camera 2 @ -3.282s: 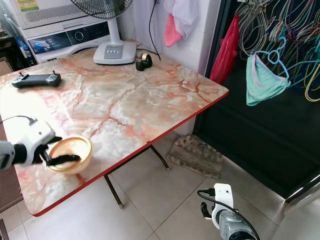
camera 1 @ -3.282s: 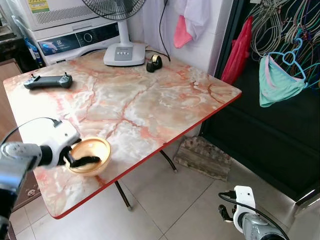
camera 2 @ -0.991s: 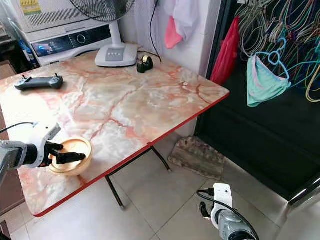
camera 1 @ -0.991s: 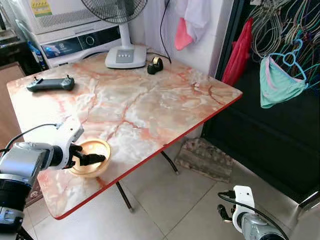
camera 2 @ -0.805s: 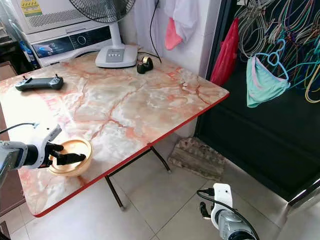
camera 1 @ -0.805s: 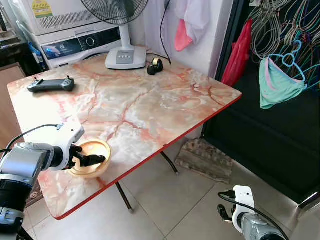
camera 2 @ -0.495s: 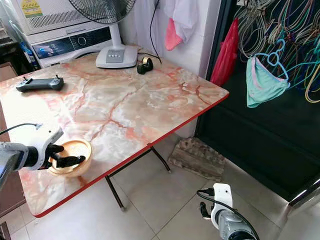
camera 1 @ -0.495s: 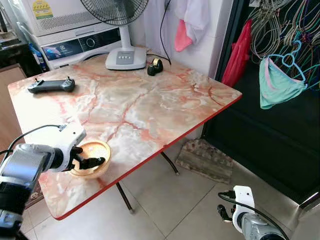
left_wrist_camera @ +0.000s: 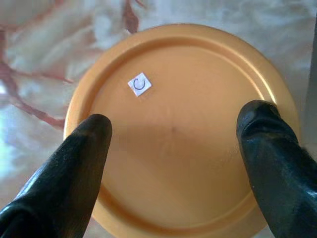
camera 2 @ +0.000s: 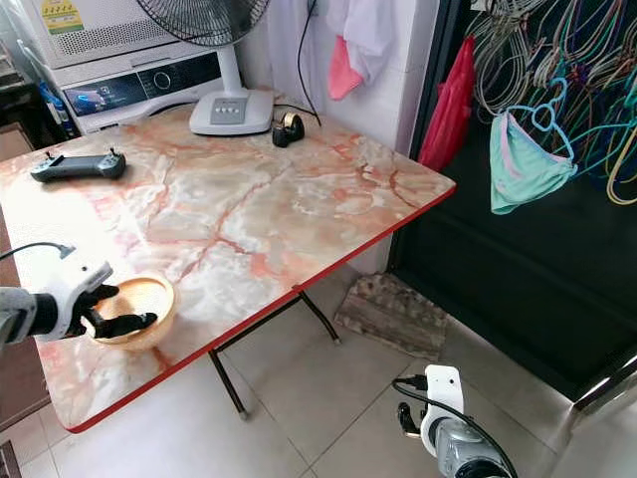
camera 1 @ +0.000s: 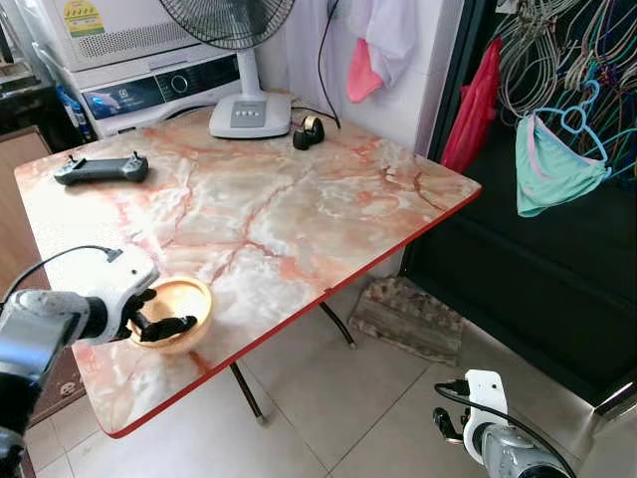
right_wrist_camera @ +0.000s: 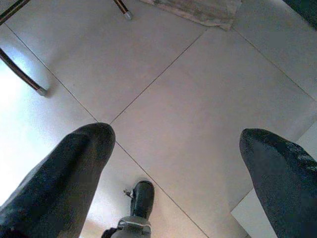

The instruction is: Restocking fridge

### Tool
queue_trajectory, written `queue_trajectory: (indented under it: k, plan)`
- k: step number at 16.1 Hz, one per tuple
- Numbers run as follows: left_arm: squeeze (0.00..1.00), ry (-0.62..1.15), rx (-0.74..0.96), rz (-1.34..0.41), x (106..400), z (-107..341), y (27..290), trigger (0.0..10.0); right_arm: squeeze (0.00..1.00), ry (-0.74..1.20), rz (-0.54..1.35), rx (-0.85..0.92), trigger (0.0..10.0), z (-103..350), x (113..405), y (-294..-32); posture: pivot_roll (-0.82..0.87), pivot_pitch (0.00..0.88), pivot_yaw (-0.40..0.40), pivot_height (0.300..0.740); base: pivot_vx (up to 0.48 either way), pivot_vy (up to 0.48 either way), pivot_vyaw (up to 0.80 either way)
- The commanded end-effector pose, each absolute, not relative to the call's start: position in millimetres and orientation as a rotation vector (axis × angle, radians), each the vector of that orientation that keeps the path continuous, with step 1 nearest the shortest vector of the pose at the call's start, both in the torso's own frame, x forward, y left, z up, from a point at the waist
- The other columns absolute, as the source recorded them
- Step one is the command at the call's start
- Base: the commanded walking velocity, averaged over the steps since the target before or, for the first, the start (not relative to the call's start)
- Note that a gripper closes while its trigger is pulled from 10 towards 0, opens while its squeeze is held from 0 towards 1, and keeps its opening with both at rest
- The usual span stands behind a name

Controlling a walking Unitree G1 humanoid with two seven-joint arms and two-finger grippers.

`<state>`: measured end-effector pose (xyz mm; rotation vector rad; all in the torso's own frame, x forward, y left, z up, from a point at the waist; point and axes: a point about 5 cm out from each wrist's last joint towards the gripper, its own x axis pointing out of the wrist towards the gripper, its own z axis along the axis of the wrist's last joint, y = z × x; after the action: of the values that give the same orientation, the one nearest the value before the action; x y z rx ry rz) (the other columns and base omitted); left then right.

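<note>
An orange bowl [camera 1: 184, 297] with a small white sticker inside [left_wrist_camera: 139, 84] sits on the marble table [camera 1: 299, 199], near its front left edge. My left gripper [camera 1: 159, 319] hovers right over the bowl [left_wrist_camera: 183, 163]. It is open, with its black fingers [left_wrist_camera: 84, 148] spread nearly as wide as the rim. Whether they touch the bowl I cannot tell. My right arm [camera 1: 488, 423] hangs low at the right, and its gripper [right_wrist_camera: 177, 135] is open over bare floor tiles.
On the table's far side stand a fan base [camera 1: 249, 110], a dark controller [camera 1: 100, 167] and a small black object [camera 1: 308, 127]. A washing machine [camera 1: 149, 80] is behind them. A doormat [camera 1: 408, 314] lies on the floor by the dark doorway, where hangers and clothes [camera 1: 552, 159] hang.
My left gripper has shifted a little to the left and sits lower over the bowl. The bowl has barely moved. The right arm has stayed still.
</note>
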<state>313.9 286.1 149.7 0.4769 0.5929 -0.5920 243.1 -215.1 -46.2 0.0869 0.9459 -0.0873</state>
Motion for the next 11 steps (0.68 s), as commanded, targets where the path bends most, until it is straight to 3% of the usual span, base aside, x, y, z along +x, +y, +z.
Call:
queue_trajectory:
  k: [1, 4, 9, 11]
  plan:
    - [0.0, 0.602, 0.537, -0.576, 309, 145, 297, 10.0, 0.0, 0.961, -0.087, 0.083, 10.0, -47, 241, -217, 0.1, 0.0, -0.019, 0.74, 0.0, 0.0, 0.0]
    - [0.0, 0.536, 0.564, -0.595, 308, 144, 298, 10.0, 0.0, 0.962, -0.084, 0.08, 10.0, -47, 241, -217, 0.1, 0.0, -0.02, 0.74, 0.0, 0.0, 0.0]
    - [0.0, 0.273, 0.576, -0.492, 324, 171, 295, 10.0, 0.0, 0.96, -0.085, 0.075, 10.0, -46, 242, -217, 0.1, 0.0, -0.026, 0.74, 0.0, 0.0, 0.0]
    - [0.0, 0.095, 0.409, -0.393, 336, 197, 289, 10.0, 0.0, 0.955, -0.089, 0.078, 10.0, -46, 242, -217, 0.1, 0.0, -0.026, 0.74, 0.0, 0.0, 0.0]
